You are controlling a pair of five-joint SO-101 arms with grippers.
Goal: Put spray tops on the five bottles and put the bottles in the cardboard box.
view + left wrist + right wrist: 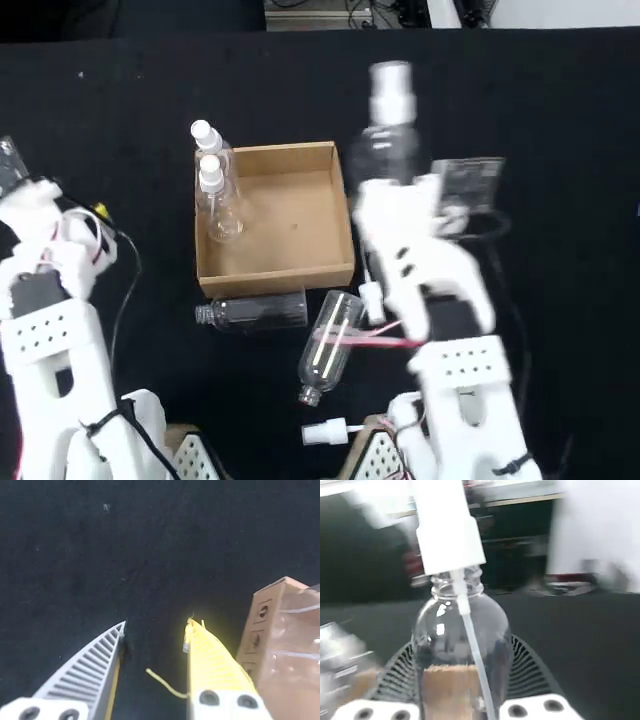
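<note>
My right gripper [392, 178] is shut on a clear bottle [388, 140] with a white spray top [390, 85], held upright just right of the cardboard box [300, 265]. In the right wrist view the bottle [462, 640] stands between the fingers, its spray top [447, 530] on the neck and the tube running down inside. Two capped bottles [213, 185] stand in the box's left side. Two uncapped bottles lie in front of the box, one flat [255, 312] and one slanted [330, 348]. My left gripper [156, 625] is open over bare table, left of the box [262, 625].
A loose spray top [325, 432] lies near the front edge between the arm bases. A pink strand [385, 340] crosses the slanted bottle. A small printed card [468, 180] is fixed to my right gripper, right of the held bottle. The table is covered in black cloth.
</note>
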